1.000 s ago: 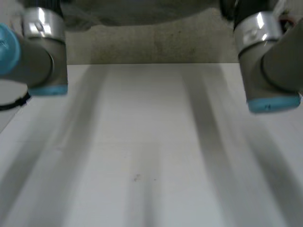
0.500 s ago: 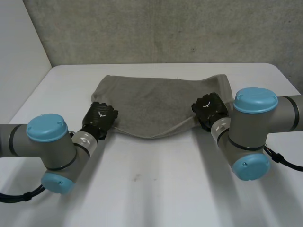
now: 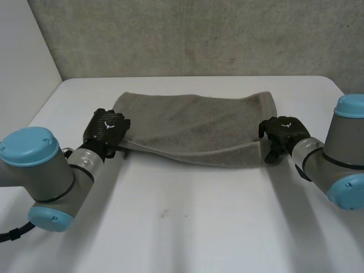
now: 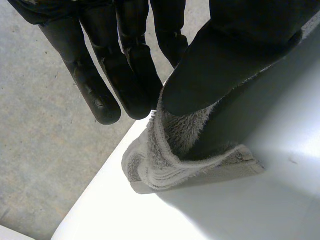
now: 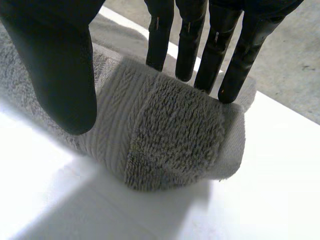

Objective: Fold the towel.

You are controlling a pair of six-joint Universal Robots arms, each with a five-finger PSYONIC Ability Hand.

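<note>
**Desk, white, flat-topped** (image 3: 187, 227): carried the towel.

**Left arm, grey with light-blue caps** (image 3: 34, 170): nearest to you on your left. It reached forward to the left end of the grey terry-cloth towel (image 3: 193, 125).

**Right arm, same make** (image 3: 347, 165): nearest to you on your right. It reached in towards the towel's right end.

**Left hand, black** (image 3: 107, 129): you had it pinching the towel's near left corner. In the left wrist view the thumb (image 4: 225, 55) pressed the cloth against straight fingers (image 4: 112, 75). The doubled corner hung just below them, over the desk.

**Right hand, black** (image 3: 282, 133): you had it open around the towel's near right corner. In the right wrist view a bunched roll of cloth sat between the thumb (image 5: 55, 65) and the fingers (image 5: 235, 55), whose tips rested on its far side.

**Towel**: lay across the middle of the desk, stretched sideways between your two hands. Its near edge ran from one hand to the other and dipped a little midway. Its far part lay flat on the desk, short of the far edge.

**Wall, rough grey concrete** (image 3: 199, 34): stood beyond the desk's far edge.
</note>
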